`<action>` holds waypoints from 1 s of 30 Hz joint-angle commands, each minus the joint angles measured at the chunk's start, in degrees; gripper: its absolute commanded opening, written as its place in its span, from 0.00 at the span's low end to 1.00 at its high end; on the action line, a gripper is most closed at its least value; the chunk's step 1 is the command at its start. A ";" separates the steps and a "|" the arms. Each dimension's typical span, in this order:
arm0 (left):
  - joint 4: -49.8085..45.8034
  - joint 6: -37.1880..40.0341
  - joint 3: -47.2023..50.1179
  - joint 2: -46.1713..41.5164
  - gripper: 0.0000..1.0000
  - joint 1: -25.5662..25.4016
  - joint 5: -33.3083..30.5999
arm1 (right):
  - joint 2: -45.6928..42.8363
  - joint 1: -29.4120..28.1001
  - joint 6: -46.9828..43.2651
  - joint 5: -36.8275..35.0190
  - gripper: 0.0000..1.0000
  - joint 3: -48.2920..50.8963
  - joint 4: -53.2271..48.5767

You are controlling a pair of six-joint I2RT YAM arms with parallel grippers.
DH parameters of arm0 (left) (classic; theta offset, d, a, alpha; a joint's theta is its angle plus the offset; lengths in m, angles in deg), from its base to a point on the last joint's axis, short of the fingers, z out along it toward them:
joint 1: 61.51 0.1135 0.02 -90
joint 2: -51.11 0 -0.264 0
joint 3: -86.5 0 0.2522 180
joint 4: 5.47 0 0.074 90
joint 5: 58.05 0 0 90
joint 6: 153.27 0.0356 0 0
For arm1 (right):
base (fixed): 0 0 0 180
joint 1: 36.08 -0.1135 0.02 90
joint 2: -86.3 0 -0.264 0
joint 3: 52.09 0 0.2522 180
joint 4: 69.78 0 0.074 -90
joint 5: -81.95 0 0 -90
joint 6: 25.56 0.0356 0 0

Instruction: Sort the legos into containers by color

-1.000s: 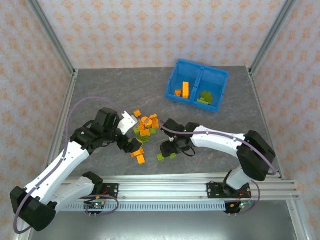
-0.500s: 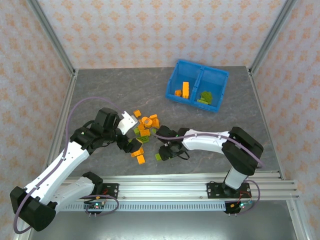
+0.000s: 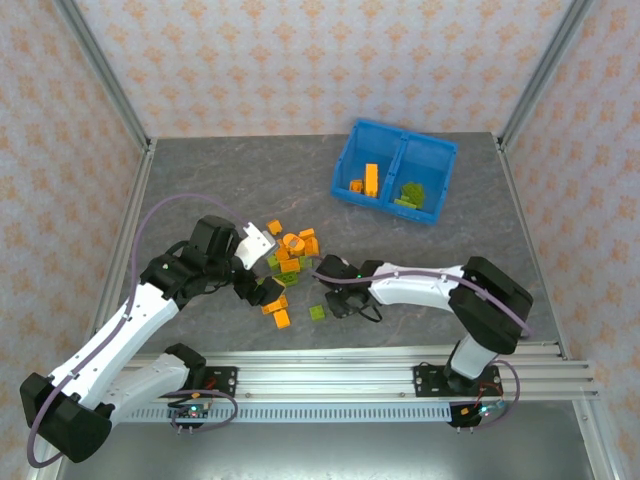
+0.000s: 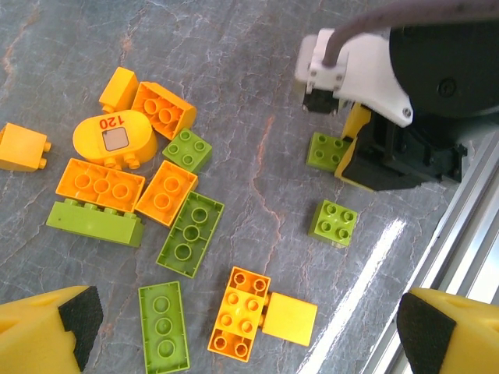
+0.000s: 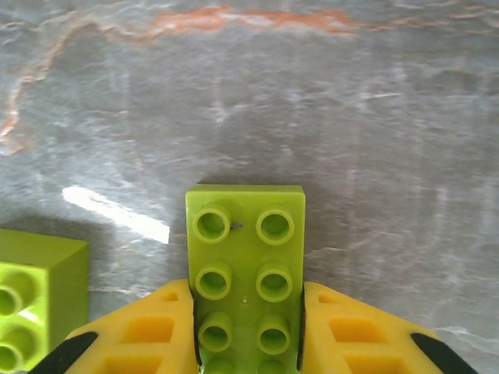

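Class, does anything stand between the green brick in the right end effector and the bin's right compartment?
Nothing visible: bare table separates the green brick, held by the right end effector, from the right compartment.

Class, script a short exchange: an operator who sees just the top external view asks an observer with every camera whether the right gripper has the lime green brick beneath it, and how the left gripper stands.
Operator: Is the right gripper actually on that brick?
Observer: Yes. In the right wrist view the right gripper has its yellow fingers against both long sides of a lime green, two-studs-wide plastic brick.
Operator: And the left gripper?
Observer: In the left wrist view the left gripper is wide open above the pile of orange and lime green studded bricks, holding nothing.
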 commanded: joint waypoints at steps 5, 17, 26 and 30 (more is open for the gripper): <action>-0.27 0.94 -0.47 -1.52 1.00 0.54 2.52 | -9.19 10.41 3.04 -1.34 0.28 -2.60 3.37; 4.56 -1.48 2.41 -9.54 1.00 0.49 -0.99 | -6.53 33.28 0.51 1.33 0.27 -14.71 6.15; 6.65 -1.46 4.18 -14.18 1.00 0.47 -4.77 | 3.42 43.10 -0.50 -5.36 0.27 -23.21 6.47; 5.75 -1.09 4.09 -14.52 1.00 0.48 -5.24 | 10.26 45.76 -0.46 -6.34 0.28 -28.43 5.78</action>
